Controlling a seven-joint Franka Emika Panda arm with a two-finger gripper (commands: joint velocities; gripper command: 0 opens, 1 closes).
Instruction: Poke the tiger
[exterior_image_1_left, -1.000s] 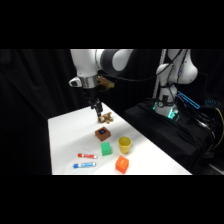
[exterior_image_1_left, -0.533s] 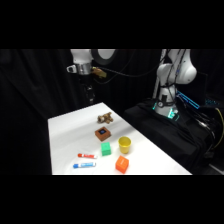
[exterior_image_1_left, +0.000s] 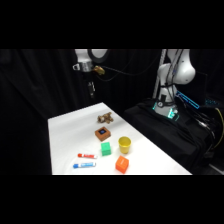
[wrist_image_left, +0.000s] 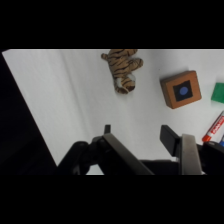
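White bench (exterior_image_1_left: 65, 145); tiger (wrist_image_left: 122, 69) lying clear. Gripper (wrist_image_left: 137, 137) high above, fingers apart, empty. Step: approach; next, descend onto tiger.

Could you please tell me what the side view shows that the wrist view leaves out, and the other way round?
Only the side view shows the arm's base, the yellow cup, the orange block, and the gripper high above the table. Only the wrist view shows the tiger's stripes and the open fingers. Both show the tiger, the brown cube, the green block and the red and blue markers.
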